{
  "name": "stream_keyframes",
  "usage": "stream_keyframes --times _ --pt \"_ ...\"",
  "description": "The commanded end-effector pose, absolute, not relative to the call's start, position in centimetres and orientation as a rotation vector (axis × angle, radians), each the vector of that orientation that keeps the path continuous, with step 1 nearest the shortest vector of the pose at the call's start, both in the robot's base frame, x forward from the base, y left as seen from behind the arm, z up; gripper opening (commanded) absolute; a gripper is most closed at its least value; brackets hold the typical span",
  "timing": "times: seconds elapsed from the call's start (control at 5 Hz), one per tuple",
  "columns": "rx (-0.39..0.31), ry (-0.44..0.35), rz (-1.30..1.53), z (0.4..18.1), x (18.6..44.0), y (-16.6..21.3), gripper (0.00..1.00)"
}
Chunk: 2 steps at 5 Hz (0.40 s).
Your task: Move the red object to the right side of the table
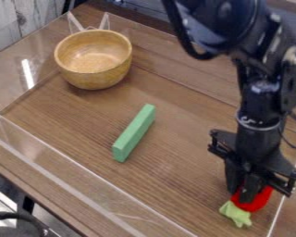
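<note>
where wood grain shows, dark fingers (pixel 247 178) clenched on a rounded glossy red fruit (pixel 251 198), green leafy stub outward

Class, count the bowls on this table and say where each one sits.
1. The round wooden bowl sits toward the far left of the table, beyond the green block. The arm could hide others.

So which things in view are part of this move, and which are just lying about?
Part of the job:
- red toy fruit
- gripper, on the fruit
- table

Just lying about:
- wooden bowl
- green block
- black cable
</note>
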State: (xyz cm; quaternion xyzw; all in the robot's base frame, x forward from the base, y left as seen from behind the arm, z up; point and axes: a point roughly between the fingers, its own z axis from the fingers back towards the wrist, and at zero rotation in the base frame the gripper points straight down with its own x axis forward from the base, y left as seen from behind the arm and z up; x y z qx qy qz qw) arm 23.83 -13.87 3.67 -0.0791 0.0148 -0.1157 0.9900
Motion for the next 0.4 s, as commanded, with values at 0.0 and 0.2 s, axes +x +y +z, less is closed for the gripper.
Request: stream_keyframes --times 0.0,0.2 --pt "-0.162 0.012 -0.24 3.57 23.87 -13.9 0.0" --pt "-0.16 0.021 -0.236 3.36 23.64 -13.61 0.0"
